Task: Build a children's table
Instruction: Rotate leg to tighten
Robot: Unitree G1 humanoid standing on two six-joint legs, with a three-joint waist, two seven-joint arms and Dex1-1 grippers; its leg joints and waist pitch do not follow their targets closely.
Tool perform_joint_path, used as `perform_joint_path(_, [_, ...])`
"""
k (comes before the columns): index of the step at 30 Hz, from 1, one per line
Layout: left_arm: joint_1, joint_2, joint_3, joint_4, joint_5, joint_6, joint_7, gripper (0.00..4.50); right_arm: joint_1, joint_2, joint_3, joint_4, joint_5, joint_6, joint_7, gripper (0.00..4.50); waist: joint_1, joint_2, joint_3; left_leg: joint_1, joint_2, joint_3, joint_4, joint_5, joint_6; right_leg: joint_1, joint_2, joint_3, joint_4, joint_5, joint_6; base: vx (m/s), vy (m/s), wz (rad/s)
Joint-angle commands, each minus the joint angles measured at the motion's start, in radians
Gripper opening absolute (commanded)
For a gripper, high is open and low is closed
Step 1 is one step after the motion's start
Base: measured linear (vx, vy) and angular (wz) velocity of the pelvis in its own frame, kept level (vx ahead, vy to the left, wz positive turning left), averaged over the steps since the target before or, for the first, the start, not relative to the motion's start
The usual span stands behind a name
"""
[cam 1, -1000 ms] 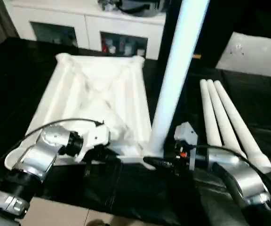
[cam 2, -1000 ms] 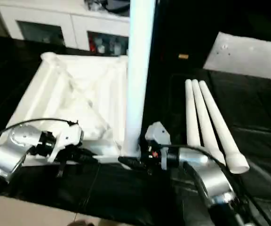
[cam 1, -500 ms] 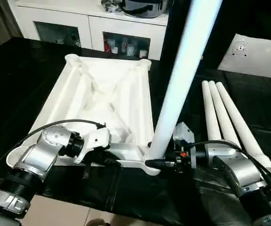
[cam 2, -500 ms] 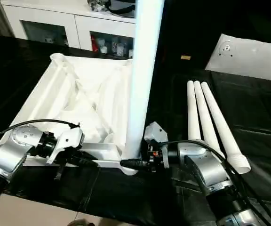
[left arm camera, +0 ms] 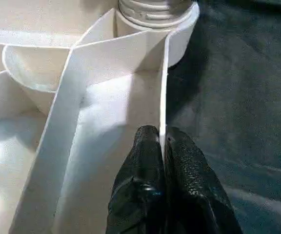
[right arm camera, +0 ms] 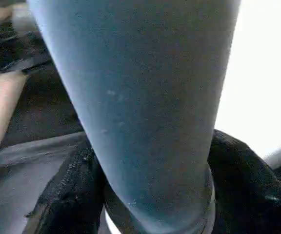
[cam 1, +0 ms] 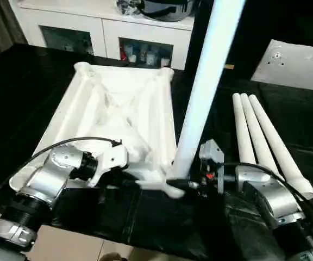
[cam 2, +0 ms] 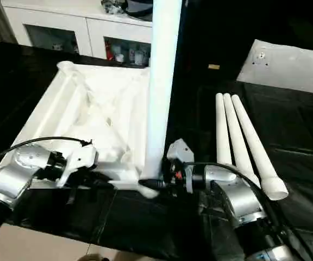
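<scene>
Tabletop (cam 1: 118, 117), white and turned upside down, lies on the black worktop (cam 1: 15, 92) with its ribs facing up. One leg (cam 1: 202, 92) stands up from the near corner socket (left arm camera: 155, 12) on the robot's right side, and it leans a little. The near edge of the top looks lifted a bit off the worktop.

The left gripper (left arm camera: 162, 146) is pinched tight on the thin near wall of the top, one black finger on each side of it, close to that socket. The right gripper (right arm camera: 150, 195) is clamped around the bottom of the standing leg, with a black finger (right arm camera: 248, 175) pressed on each side, just above the socket.

Three more legs (cam 1: 265, 141) lie side by side on the worktop to the right, touching each other, well apart from the top. A flat whitish bag (cam 1: 298, 62) lies farther back on the right. A white cabinet (cam 1: 102, 30) stands behind the worktop.
</scene>
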Motion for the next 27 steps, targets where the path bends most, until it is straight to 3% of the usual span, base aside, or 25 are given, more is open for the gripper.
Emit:
perform_joint_path(1, [0.0,-0.044,0.04,-0.023,-0.028,0.039,0.1,0.0,0.014,0.018,0.031,0.024,-0.03,0.011,-0.058,2.65,-0.003,0.002,-0.047,0.015,0.062,-0.019,-0.078,-0.179,-0.002,0.022,-0.092,0.047,-0.083,-0.061,-0.256,0.0,0.0,0.0])
perform_joint_path(3, [0.032,-0.144,0.05,-0.119,-0.032,0.165,0.23,0.0,0.012,0.136,-0.017,0.071,-0.046,0.048,-0.273,2.64,-0.008,0.0,-0.045,0.016,0.065,-0.018,-0.079,-0.176,-0.006,0.019,-0.091,0.049,-0.084,-0.071,-0.249,0.0,0.0,0.0])
perform_joint_path(8, [0.028,-0.283,0.042,-0.162,0.004,0.254,0.392,0.0,-0.023,0.271,-0.053,0.127,-0.07,0.075,-0.492,2.64,-0.019,0.0,-0.045,0.013,0.058,-0.017,-0.077,-0.154,-0.001,0.016,-0.088,0.051,-0.091,-0.107,-0.224,0.0,0.0,0.0])
perform_joint_path(9, [0.015,-0.32,0.039,-0.154,0.014,0.261,0.439,0.0,-0.038,0.305,-0.06,0.142,-0.08,0.079,-0.546,2.64,-0.02,-0.006,-0.045,0.011,0.056,-0.016,-0.078,-0.148,0.003,0.018,-0.088,0.051,-0.094,-0.11,-0.215,0.0,0.0,0.0])
perform_joint_path(12, [-0.006,-0.357,0.026,-0.144,0.043,0.264,0.49,0.0,-0.06,0.352,-0.075,0.16,-0.097,0.083,-0.623,2.64,-0.021,-0.001,-0.047,0.011,0.056,-0.018,-0.078,-0.136,0.009,0.017,-0.087,0.051,-0.094,-0.094,-0.195,0.0,0.0,0.0])
perform_joint_path(15, [-0.015,-0.356,0.009,-0.143,0.07,0.263,0.492,0.0,-0.065,0.373,-0.091,0.157,-0.104,0.086,-0.66,2.64,-0.021,0.0,-0.048,0.01,0.057,-0.018,-0.079,-0.129,0.014,0.017,-0.085,0.05,-0.092,-0.063,-0.179,0.0,0.0,0.0])
perform_joint_path(17, [-0.008,-0.313,0.001,-0.136,0.096,0.255,0.473,0.0,-0.05,0.361,-0.095,0.13,-0.098,0.059,-0.634,3.2,-0.022,-0.001,-0.047,0.009,0.057,-0.018,-0.08,-0.136,0.015,0.017,-0.085,0.05,-0.093,-0.054,-0.175,0.0,0.0,0.0])
perform_joint_path(20, [-0.003,-0.292,0.006,-0.132,0.101,0.254,0.467,0.0,-0.043,0.352,-0.109,0.121,-0.095,0.046,-0.628,3.54,-0.023,0.0,-0.046,0.01,0.059,-0.019,-0.084,-0.153,0.01,0.016,-0.085,0.05,-0.094,-0.059,-0.175,0.0,0.0,0.0])
perform_joint_path(25, [0.007,-0.219,0.025,-0.102,0.097,0.203,0.41,0.0,-0.013,0.296,-0.135,0.063,-0.076,0.008,-0.569,3.93,-0.023,-0.002,-0.044,0.008,0.059,-0.02,-0.086,-0.17,0.009,0.017,-0.087,0.051,-0.099,-0.078,-0.17,0.0,0.0,0.0])
perform_joint_path(27, [0.012,-0.159,0.035,-0.08,0.09,0.134,0.355,0.0,0.026,0.231,-0.132,-0.006,-0.056,-0.004,-0.485,4.06,-0.021,-0.005,-0.045,0.007,0.058,-0.019,-0.084,-0.161,0.019,0.02,-0.087,0.052,-0.099,-0.07,-0.162,0.0,0.0,0.0])
